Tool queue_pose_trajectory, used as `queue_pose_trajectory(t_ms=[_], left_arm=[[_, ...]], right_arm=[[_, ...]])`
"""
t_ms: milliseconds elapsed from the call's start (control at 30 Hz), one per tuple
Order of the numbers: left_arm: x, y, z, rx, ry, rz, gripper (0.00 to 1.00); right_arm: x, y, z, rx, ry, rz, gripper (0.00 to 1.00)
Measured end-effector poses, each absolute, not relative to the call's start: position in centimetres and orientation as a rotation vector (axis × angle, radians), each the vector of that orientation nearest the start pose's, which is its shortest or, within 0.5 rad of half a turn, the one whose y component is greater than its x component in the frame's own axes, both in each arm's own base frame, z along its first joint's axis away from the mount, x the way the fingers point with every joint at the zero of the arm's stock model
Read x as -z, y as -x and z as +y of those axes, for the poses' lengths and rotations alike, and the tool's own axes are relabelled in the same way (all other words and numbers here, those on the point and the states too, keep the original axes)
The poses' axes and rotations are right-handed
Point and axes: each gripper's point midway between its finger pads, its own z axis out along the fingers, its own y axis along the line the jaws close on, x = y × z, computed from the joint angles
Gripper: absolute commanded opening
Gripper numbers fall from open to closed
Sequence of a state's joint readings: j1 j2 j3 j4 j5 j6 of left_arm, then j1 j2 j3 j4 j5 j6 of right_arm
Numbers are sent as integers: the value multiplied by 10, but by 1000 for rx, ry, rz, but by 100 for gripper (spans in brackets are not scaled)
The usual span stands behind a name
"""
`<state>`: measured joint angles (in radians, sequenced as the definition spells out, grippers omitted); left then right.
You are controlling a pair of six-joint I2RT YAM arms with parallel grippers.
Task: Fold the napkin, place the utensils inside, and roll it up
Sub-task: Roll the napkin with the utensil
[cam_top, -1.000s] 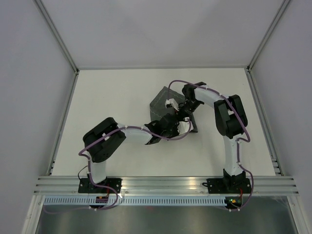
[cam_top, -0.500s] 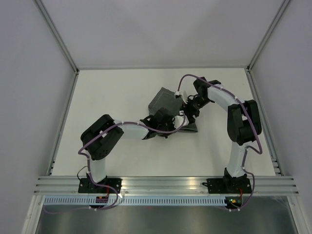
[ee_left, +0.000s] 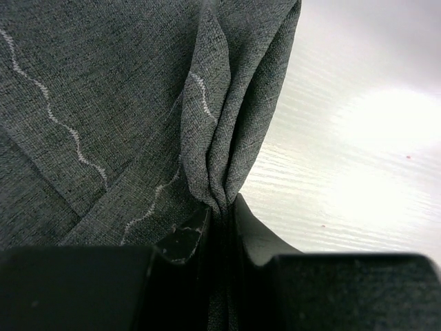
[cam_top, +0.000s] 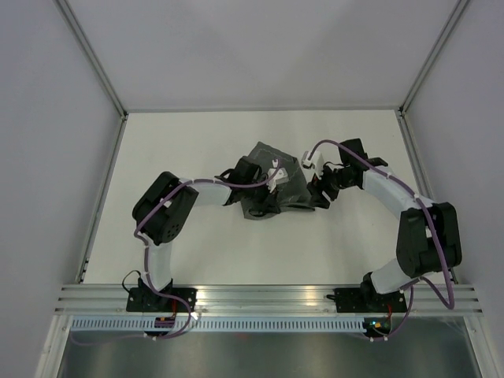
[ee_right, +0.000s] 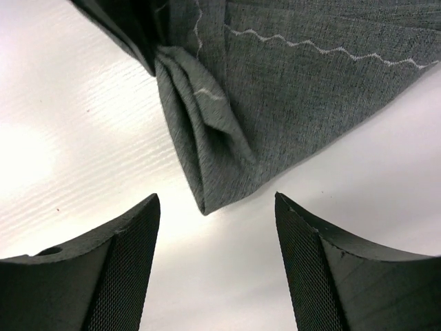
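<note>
The dark grey napkin lies crumpled and partly folded at the middle of the white table. My left gripper is on the cloth, and in the left wrist view it is shut on a bunched fold of the napkin, whose pale wavy stitching shows. At the cloth's right end my right gripper stands open. In the right wrist view a folded corner of the napkin points into the gap between the open jaws of my right gripper without touching them. The utensils are out of view.
White table extends all around the cloth. Pale walls and a metal frame bound it on the left, far and right sides. Both arm bases sit on the rail at the near edge.
My right arm has swung out to the right, its gripper opening and backing off the cloth. The left gripper, still pinching the fold, has barely moved.
</note>
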<state>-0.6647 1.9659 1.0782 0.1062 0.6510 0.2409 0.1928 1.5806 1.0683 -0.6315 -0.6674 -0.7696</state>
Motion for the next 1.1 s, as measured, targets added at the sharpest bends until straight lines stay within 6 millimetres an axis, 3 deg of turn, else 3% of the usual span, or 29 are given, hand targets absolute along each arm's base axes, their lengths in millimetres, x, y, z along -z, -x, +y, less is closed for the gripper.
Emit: queue_pose_trajectory(t_ms=[200, 533, 733, 967, 1100], left_arm=[[-21, -297, -351, 1256, -1230, 2019, 2], [-21, -298, -338, 1610, -1083, 2173, 2], [-20, -291, -334, 1750, -1029, 2228, 2], [-18, -275, -331, 1894, -971, 2275, 2], [-18, -270, -330, 1935, -952, 2289, 2]], right_arm=[[-94, -298, 147, -543, 1400, 1970, 75], [-75, -261, 204, -391, 1716, 1703, 74], [-71, -257, 226, -293, 1797, 1576, 72], [-41, -245, 248, -206, 1943, 1471, 70], [-26, -253, 250, -144, 1968, 1468, 65]])
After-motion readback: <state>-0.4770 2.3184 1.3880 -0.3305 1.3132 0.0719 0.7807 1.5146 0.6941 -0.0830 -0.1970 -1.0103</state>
